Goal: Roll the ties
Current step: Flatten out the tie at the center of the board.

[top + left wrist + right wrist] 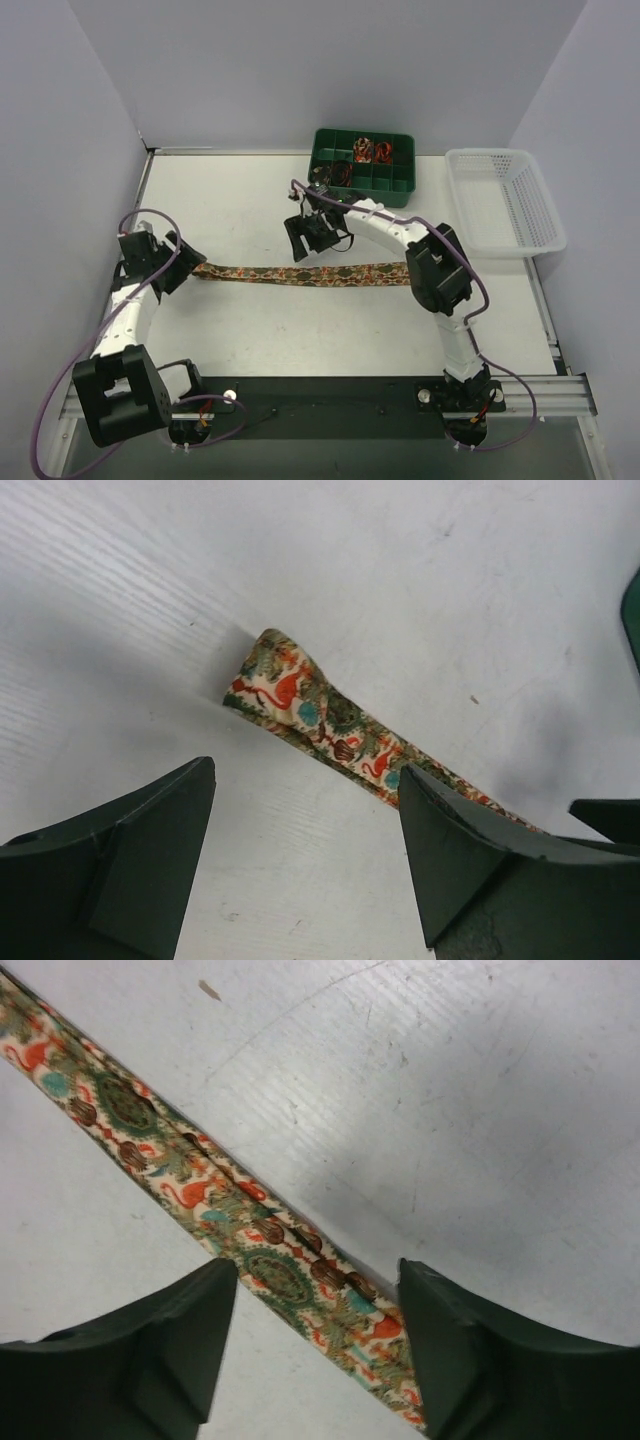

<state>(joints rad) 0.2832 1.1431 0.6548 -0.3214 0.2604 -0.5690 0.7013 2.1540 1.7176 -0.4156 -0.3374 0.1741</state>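
Left tool (185, 265) sits at the left end of the tie (300, 273), fingers apart, gripping nothing. A purple cable (45, 420) loops round the left arm, clear of the tie.

The tie lies flat and unrolled across the middle of the white tabletop (300, 330), running left to right.

Right tool (308, 240) is over the tie's middle stretch on the far side, also spread, nothing clamped. The right arm's elbow covers the tie's right end in the top view.

Green compartment tray (385, 197) is at the far edge, just behind the right tool. Coiled ties (370, 150) sit in a few of its middle compartments; exact count can't be told.

White mesh basket (510, 250) is at far right, beside the tray, apart from it.

Left wrist view only: the tie (300, 695) end is blunt and lifts slightly off the tabletop. It lies ahead of the open left tool (305, 860), and the strip runs under the right-hand finger.

Right wrist view only: the tie (200, 1195) crosses diagonally between the right tool (318, 1350) fingers, close against the right-hand finger. Flamingo and medallion print is readable, with a lengthwise crease.
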